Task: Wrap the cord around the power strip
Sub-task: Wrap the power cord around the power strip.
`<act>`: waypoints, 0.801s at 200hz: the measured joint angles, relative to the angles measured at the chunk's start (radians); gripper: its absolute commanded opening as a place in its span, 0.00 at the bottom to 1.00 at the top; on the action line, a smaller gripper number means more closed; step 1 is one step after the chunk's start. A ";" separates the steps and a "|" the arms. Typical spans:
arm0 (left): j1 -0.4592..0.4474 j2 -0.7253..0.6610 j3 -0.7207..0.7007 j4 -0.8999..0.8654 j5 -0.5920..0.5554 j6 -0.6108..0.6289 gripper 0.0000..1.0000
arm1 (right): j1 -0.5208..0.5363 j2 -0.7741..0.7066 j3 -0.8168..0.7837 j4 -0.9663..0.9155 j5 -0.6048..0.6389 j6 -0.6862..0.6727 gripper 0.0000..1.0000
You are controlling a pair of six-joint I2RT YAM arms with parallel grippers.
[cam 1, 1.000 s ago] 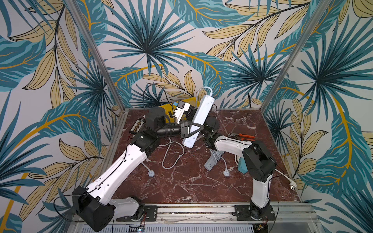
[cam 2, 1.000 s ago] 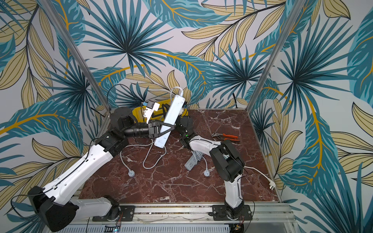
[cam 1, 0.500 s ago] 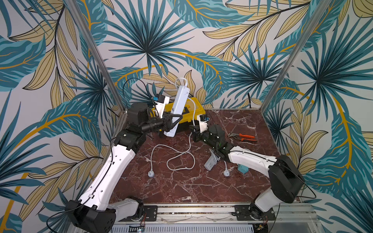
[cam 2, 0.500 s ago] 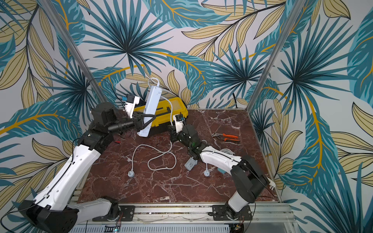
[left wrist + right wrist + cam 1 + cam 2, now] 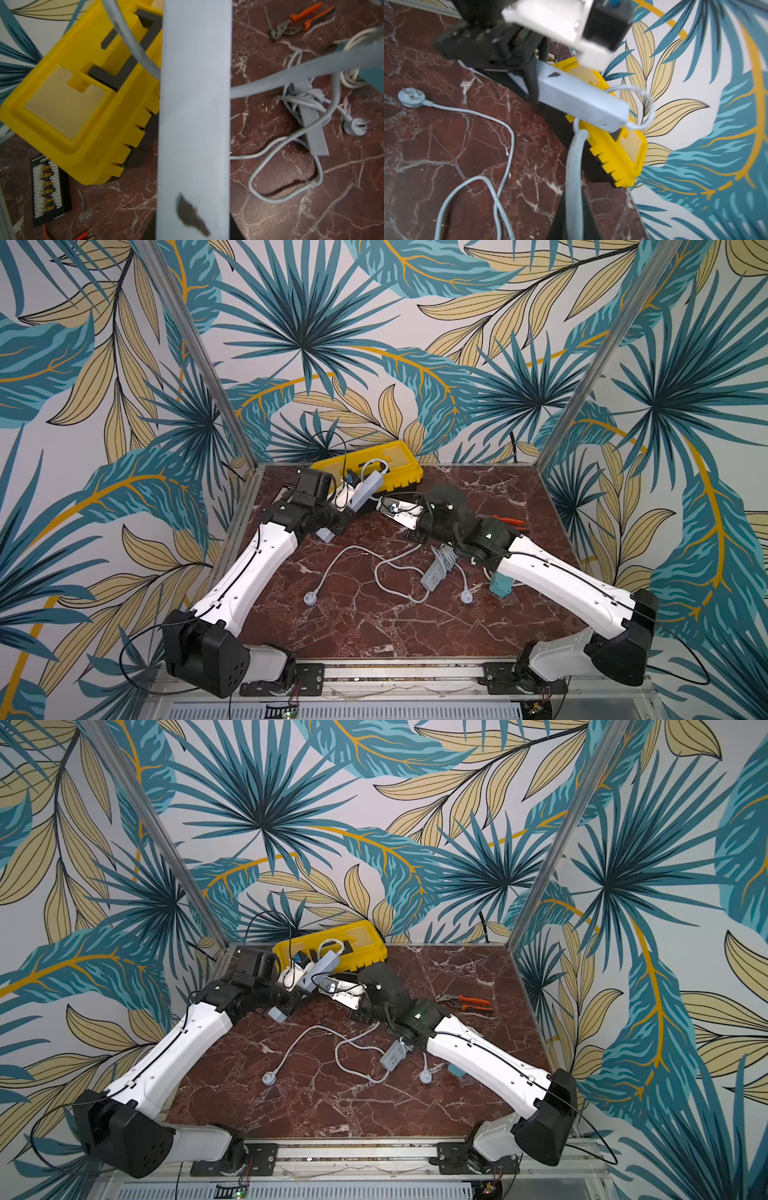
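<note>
My left gripper [image 5: 347,512] is shut on the middle of the pale grey power strip [image 5: 365,491], which hangs tilted above the table in front of the yellow case; in the left wrist view the strip [image 5: 195,104] fills the centre. Its cord [image 5: 574,158] loops off the far end and runs into my right gripper [image 5: 574,197], shut on it just right of the strip. The rest of the cord [image 5: 357,549] lies in loose loops on the table and ends in a plug [image 5: 309,598]. Both top views show the strip [image 5: 320,969] and the trailing cord [image 5: 307,1031].
A yellow case [image 5: 399,466] sits at the back behind the strip. A second power strip [image 5: 436,572] with its own cord bundled round it lies mid-table. Orange-handled pliers [image 5: 463,1002] lie at the right, a teal object [image 5: 500,587] by the right arm, a black connector board [image 5: 49,187] at the back left.
The left arm swung the strip out to the left, then lowered it to a tilt before the yellow case. The right arm stretched out and now sits close to the strip with the cord.
</note>
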 measured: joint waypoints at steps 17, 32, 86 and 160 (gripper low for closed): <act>-0.024 -0.007 -0.027 -0.021 0.041 0.061 0.00 | -0.049 0.039 0.154 -0.073 -0.029 -0.064 0.03; -0.048 -0.030 -0.052 -0.031 0.102 0.107 0.00 | -0.114 0.105 0.312 -0.156 -0.080 -0.099 0.05; -0.087 -0.133 -0.077 -0.068 0.459 0.176 0.00 | -0.320 0.455 0.814 -0.431 -0.461 -0.089 0.15; -0.046 -0.132 0.036 -0.055 0.674 0.050 0.00 | -0.441 0.483 0.219 0.231 -0.770 0.534 0.74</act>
